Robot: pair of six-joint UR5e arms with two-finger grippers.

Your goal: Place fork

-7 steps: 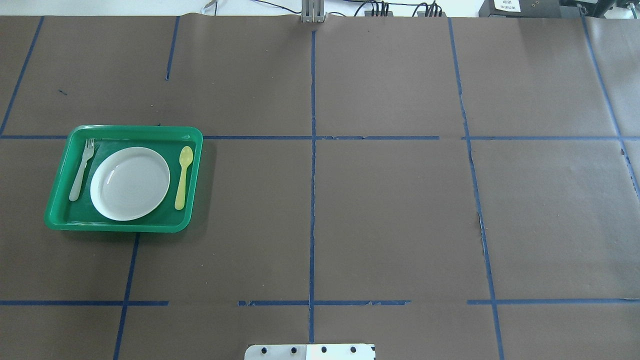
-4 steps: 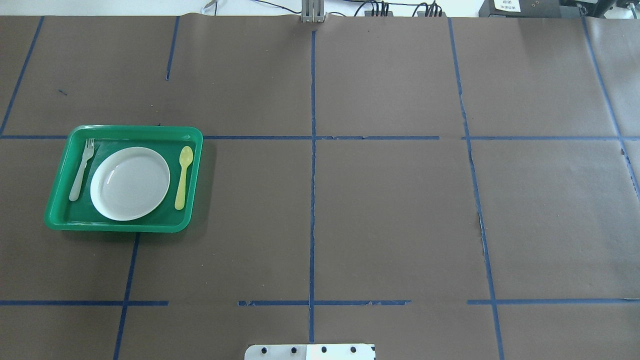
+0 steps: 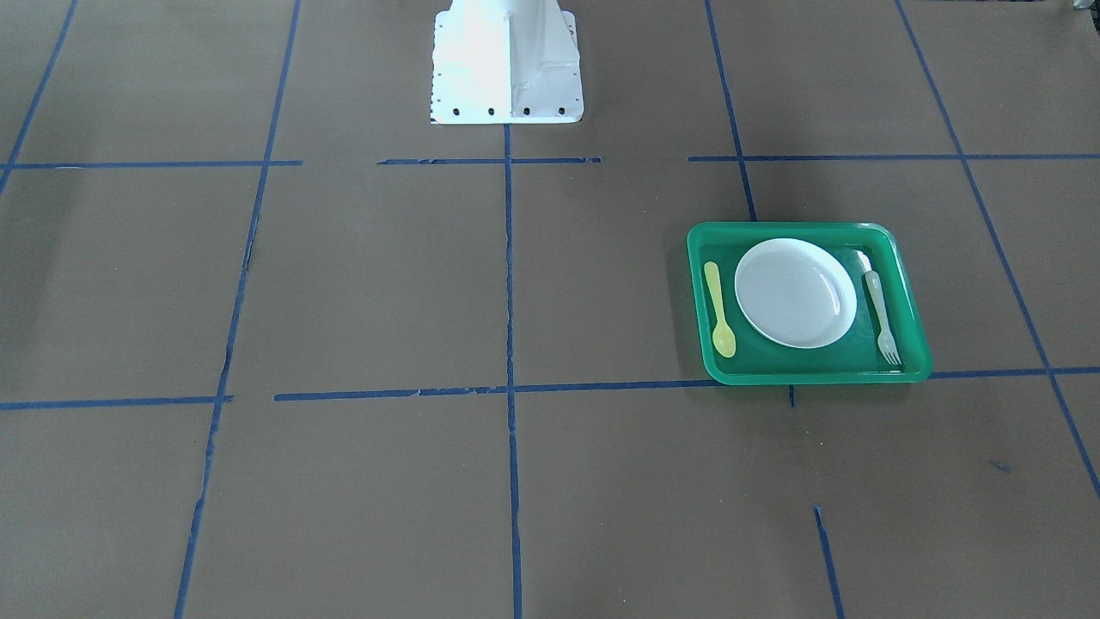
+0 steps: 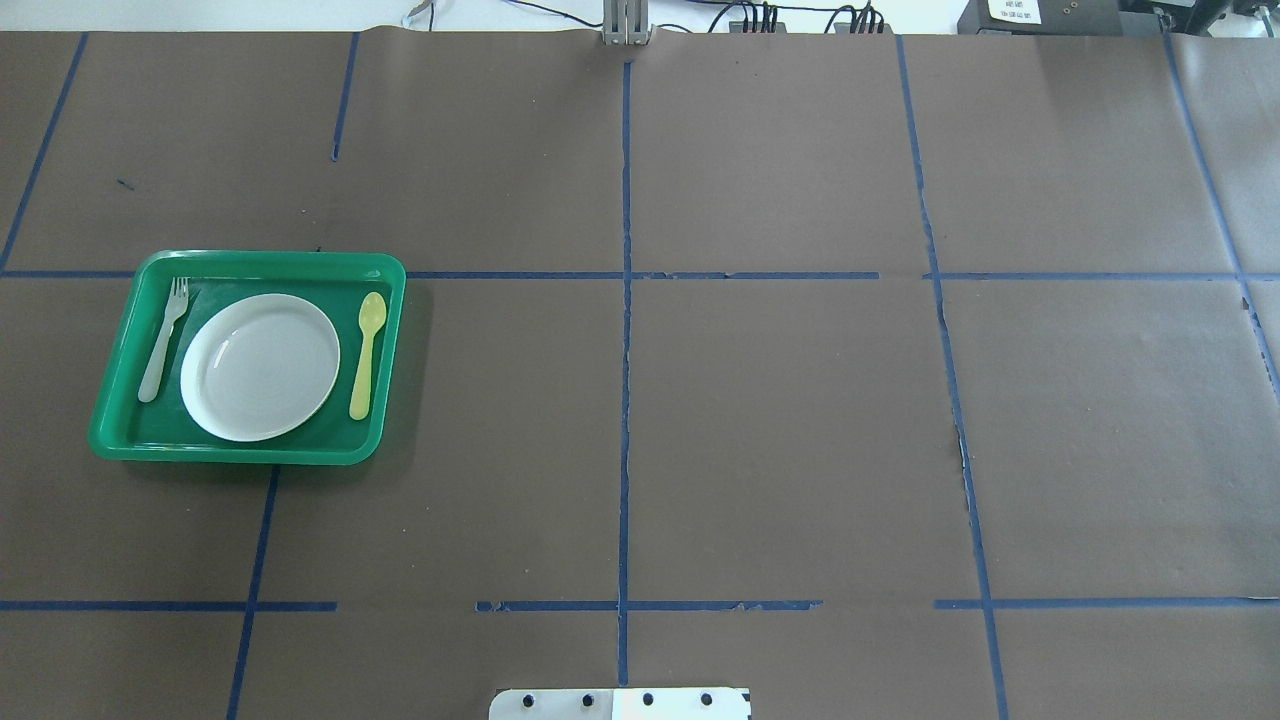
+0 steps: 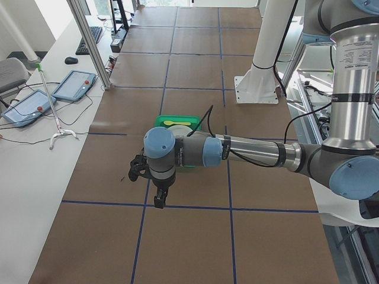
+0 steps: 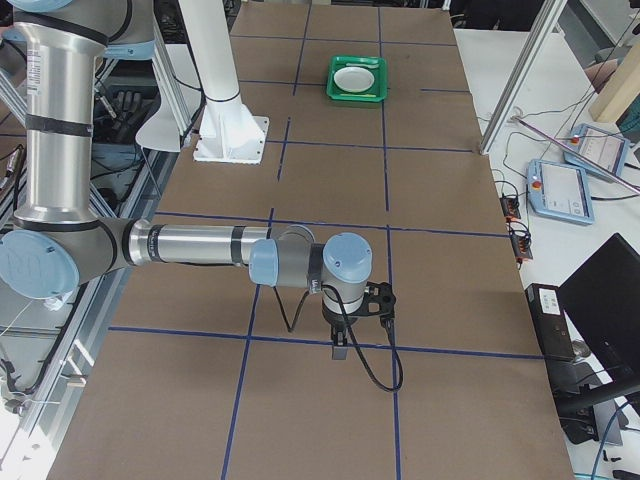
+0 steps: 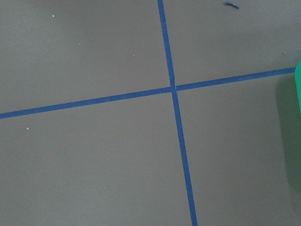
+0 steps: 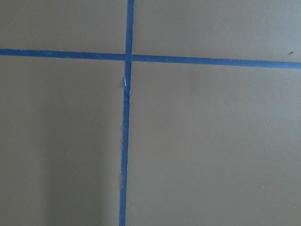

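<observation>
The overhead camera looks forward and down from behind the robot's base (image 4: 620,705); the front-facing one faces it, steeply down, from the far edge. Both share the green tray (image 4: 250,453) (tiny in the right-end view). Wrist cameras look closely at the taped surface (image 8: 211,141).

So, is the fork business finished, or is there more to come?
It looks finished. The fork lies flat in the green tray, beside the white plate, with the yellow spoon on the plate's other side. Nothing is in hand: the left gripper and right gripper both hang over bare table, not over the tray. They show only from the side, so open or shut is unclear. Nothing seems left to do.
</observation>
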